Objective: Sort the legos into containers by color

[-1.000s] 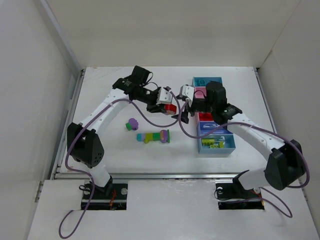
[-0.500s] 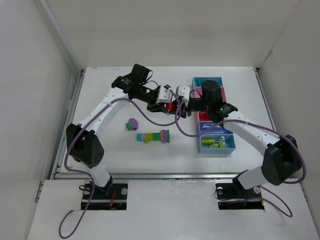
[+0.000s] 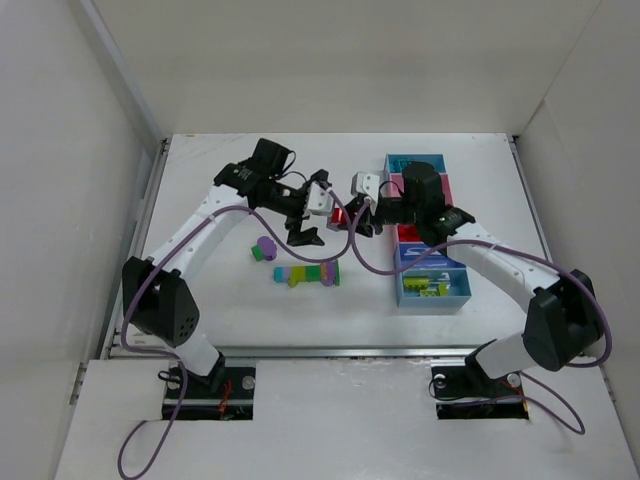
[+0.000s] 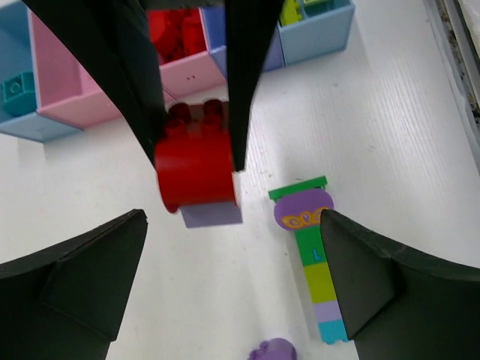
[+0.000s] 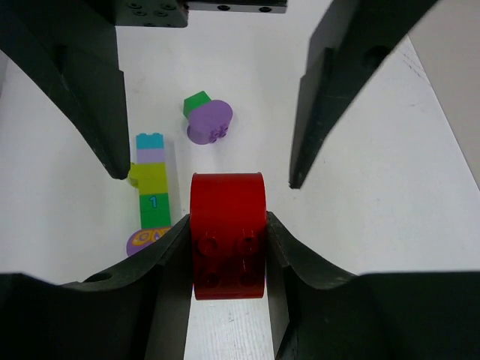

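Note:
A red lego (image 5: 227, 236) with a lavender piece under it (image 4: 212, 216) hangs above the table, and my right gripper (image 5: 227, 225) is shut on it. My left gripper (image 4: 232, 277) stands open just left of that brick (image 3: 340, 213), touching nothing. On the table lie a stack of legos (image 3: 308, 272) in teal, lavender, yellow-green, green and purple, and a purple-and-green lego (image 3: 265, 248). The containers (image 3: 432, 303) run in a strip at the right. One pink bin (image 4: 71, 82) is behind the red lego, and another holds red legos (image 4: 176, 34).
White walls close in the table on the left, back and right. The near light blue bin holds yellow-green legos (image 3: 422, 287). A teal lego (image 4: 16, 88) lies in the far light blue bin. Purple cables hang from both arms over the middle.
My left gripper has opened and let go of the red lego. My right gripper has closed on that lego and now holds it alone.

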`<state>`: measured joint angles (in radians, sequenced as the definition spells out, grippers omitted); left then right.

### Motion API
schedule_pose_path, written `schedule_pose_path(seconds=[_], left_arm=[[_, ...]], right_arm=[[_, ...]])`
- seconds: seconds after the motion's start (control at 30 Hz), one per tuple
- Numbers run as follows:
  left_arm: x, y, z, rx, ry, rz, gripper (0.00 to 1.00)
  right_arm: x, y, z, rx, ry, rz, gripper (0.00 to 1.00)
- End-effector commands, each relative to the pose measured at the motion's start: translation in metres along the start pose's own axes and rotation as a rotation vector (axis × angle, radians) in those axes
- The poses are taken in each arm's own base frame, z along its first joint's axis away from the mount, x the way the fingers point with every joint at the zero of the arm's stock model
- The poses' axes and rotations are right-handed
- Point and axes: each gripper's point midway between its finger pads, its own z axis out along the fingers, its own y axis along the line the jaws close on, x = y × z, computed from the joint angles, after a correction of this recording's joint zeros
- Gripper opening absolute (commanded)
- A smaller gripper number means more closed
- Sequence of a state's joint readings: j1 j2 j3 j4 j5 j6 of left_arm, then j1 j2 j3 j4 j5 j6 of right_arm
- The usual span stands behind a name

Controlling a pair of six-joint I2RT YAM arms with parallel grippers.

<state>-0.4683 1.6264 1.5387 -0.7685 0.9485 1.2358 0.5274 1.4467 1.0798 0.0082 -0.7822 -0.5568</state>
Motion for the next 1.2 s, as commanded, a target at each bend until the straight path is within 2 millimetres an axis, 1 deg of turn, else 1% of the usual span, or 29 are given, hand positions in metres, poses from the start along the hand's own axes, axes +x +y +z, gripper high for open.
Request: schedule_pose_path(seconds=[0.0, 0.03, 0.07, 0.1, 0.13, 0.2, 0.23, 0.27, 0.3, 0.33, 0.4, 0.43, 0.47, 0.5, 0.53, 0.6, 0.63, 0.67, 0.73, 0.8, 0.83, 0.87, 0.9, 0.93, 0.97, 1.03, 1.07, 1.13, 1.17], left_arm=[[-0.011, -0.007, -0.01, -0.034, -0.049, 0.037, 1.0], [-0.014, -0.009, -0.012, -0.051, -0.058, 0.012, 1.0], [-0.01, -0.004, -0.009, -0.081, -0.06, 0.011, 1.0], [-0.011, 0.0, -0.01, -0.107, -0.063, -0.002, 1.0], [-0.013, 0.002, -0.01, -0.127, -0.078, -0.023, 1.0], [-0.012, 0.013, -0.011, -0.201, -0.08, -0.07, 0.96], [-0.013, 0.013, -0.008, -0.206, -0.082, -0.078, 0.96], [-0.018, 0.016, -0.011, -0.227, -0.086, -0.071, 0.94], [-0.018, 0.016, -0.007, -0.232, -0.09, -0.08, 0.93], [-0.021, 0.013, -0.005, -0.231, -0.1, -0.085, 0.89], [-0.022, 0.017, -0.004, -0.244, -0.113, -0.084, 0.82], [-0.023, 0.018, -0.004, -0.249, -0.12, -0.095, 0.76], [-0.022, 0.019, -0.004, -0.255, -0.113, -0.096, 0.68], [-0.023, 0.02, -0.005, -0.26, -0.117, -0.089, 0.54], [-0.017, 0.018, -0.001, -0.245, -0.106, -0.112, 0.46], [-0.017, 0.02, -0.002, -0.245, -0.091, -0.103, 0.27], [-0.015, 0.022, -0.002, -0.247, -0.079, -0.112, 0.07], [-0.012, 0.021, -0.002, -0.247, -0.066, -0.114, 0.0], [-0.011, 0.023, -0.004, -0.257, -0.053, -0.103, 0.0], [-0.006, 0.024, -0.005, -0.266, -0.027, -0.098, 0.0], [-0.004, 0.021, -0.005, -0.258, -0.02, -0.1, 0.0], [-0.002, 0.018, -0.005, -0.247, -0.009, -0.093, 0.0], [0.007, 0.015, -0.001, -0.236, 0.013, -0.104, 0.0], [0.01, 0.014, -0.002, -0.235, 0.027, -0.105, 0.0], [0.016, 0.013, 0.001, -0.222, 0.037, -0.113, 0.0], [0.026, 0.013, 0.001, -0.228, 0.081, -0.117, 0.0], [0.028, 0.014, 0.0, -0.237, 0.093, -0.118, 0.0], [0.046, 0.014, 0.005, -0.237, 0.142, -0.16, 0.0], [0.051, 0.012, 0.006, -0.233, 0.156, -0.19, 0.0]], right_arm=[[-0.028, 0.006, -0.004, -0.024, -0.073, -0.062, 0.0], [-0.028, 0.006, -0.004, -0.024, -0.073, -0.062, 0.0], [-0.031, 0.007, -0.006, -0.021, -0.079, -0.069, 0.0], [-0.031, 0.007, -0.006, -0.021, -0.079, -0.069, 0.0], [-0.039, 0.007, -0.008, -0.025, -0.095, -0.082, 0.0], [-0.041, 0.01, -0.006, -0.035, -0.099, -0.085, 0.0], [-0.041, 0.01, -0.006, -0.035, -0.099, -0.085, 0.0], [-0.041, 0.01, -0.006, -0.035, -0.099, -0.085, 0.0], [-0.041, 0.01, -0.006, -0.035, -0.099, -0.085, 0.0], [-0.043, 0.014, -0.004, -0.045, -0.102, -0.087, 0.0], [-0.043, 0.014, -0.004, -0.045, -0.102, -0.087, 0.0], [-0.045, 0.019, -0.002, -0.062, -0.109, -0.089, 0.0], [-0.049, 0.017, -0.002, -0.059, -0.115, -0.096, 0.0], [-0.049, 0.017, -0.002, -0.059, -0.115, -0.096, 0.0], [-0.049, 0.017, -0.002, -0.059, -0.115, -0.096, 0.0], [-0.048, 0.015, -0.002, -0.049, -0.11, -0.095, 0.0], [-0.048, 0.015, -0.002, -0.049, -0.11, -0.095, 0.0], [-0.047, 0.014, -0.002, -0.041, -0.105, -0.095, 0.0], [-0.046, 0.011, -0.003, -0.022, -0.095, -0.094, 0.0], [-0.046, 0.004, -0.007, 0.007, -0.089, -0.089, 0.0], [-0.044, -0.007, -0.015, 0.051, -0.078, -0.089, 0.0], [-0.047, -0.011, -0.021, 0.067, -0.083, -0.085, 0.0], [-0.048, -0.017, -0.026, 0.092, -0.079, -0.088, 0.0], [-0.042, -0.027, -0.036, 0.132, -0.066, -0.082, 0.0], [-0.044, -0.03, -0.046, 0.163, -0.066, -0.081, 0.0], [-0.042, -0.041, -0.063, 0.225, -0.053, -0.084, 0.0], [-0.037, -0.053, -0.078, 0.289, -0.035, -0.082, 0.0], [-0.039, -0.058, -0.101, 0.362, -0.028, -0.095, 0.0], [-0.035, -0.067, -0.115, 0.423, -0.009, -0.093, 0.0]])
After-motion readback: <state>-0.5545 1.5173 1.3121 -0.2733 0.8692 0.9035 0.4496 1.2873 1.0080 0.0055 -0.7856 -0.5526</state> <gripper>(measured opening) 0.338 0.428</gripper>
